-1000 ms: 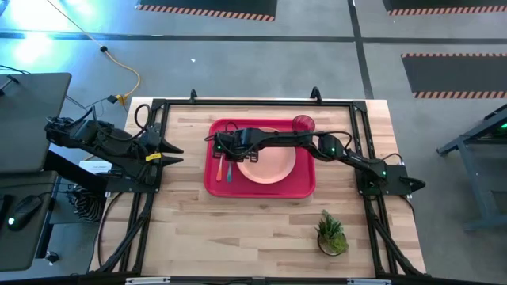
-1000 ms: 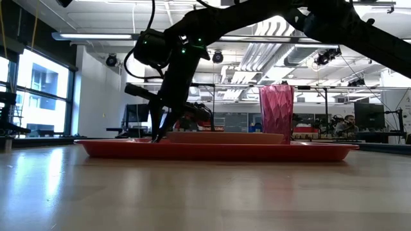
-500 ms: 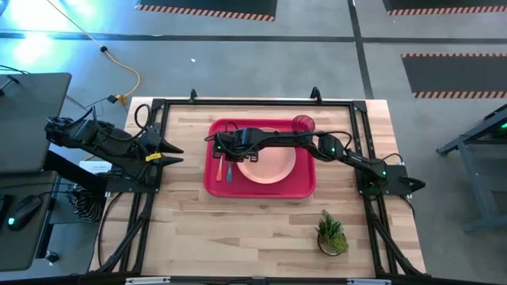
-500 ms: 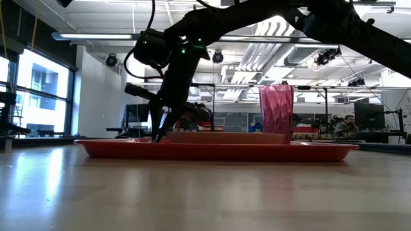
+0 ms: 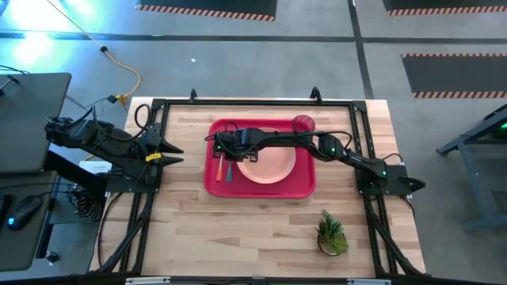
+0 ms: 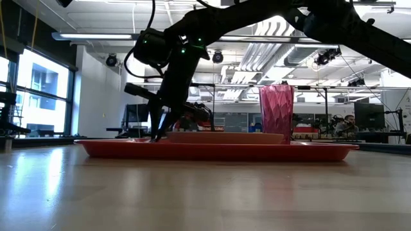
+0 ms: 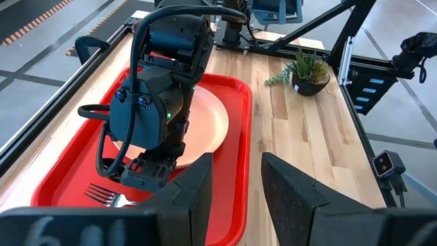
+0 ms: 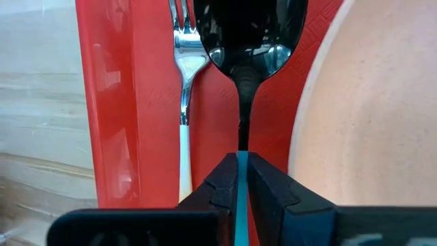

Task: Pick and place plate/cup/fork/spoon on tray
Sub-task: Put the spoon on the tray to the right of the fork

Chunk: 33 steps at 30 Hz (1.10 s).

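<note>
The red tray lies mid-table. On it sit the peach plate and, in the far right corner, the red-pink cup. Along the tray's left side the fork with its orange handle lies flat, and the spoon lies next to it. My right gripper reaches down to the tray floor between fork and plate, shut on the spoon. My left gripper waits open above the table's left edge. My right gripper pinches the spoon's slim light-blue handle between its two fingers, just behind the dark metal neck. The fingers come steeply from above. The spoon lies parallel to the fork, low over the tray floor; whether it rests there I cannot tell.
A small potted plant stands near the table's front right. Black frame rails run along the left and right edges. Bare wood shows in front of the tray.
</note>
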{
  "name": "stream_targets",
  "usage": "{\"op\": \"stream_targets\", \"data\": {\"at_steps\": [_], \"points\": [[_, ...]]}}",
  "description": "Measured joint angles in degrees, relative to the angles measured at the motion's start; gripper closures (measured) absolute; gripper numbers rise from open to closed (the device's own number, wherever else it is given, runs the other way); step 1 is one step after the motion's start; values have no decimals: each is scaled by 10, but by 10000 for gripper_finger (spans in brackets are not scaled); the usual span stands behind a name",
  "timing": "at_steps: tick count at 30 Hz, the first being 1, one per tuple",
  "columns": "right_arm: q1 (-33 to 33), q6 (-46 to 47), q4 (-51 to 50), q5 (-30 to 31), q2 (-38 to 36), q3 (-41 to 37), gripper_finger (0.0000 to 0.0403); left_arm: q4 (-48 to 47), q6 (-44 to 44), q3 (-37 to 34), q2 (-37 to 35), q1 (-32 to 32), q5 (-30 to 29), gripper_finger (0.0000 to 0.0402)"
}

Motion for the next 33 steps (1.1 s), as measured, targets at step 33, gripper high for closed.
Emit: {"op": "stream_targets", "data": {"at_steps": [33], "points": [[0, 18, 16, -4, -1, 0, 388, 0, 0, 0, 0, 0, 0, 287]]}}
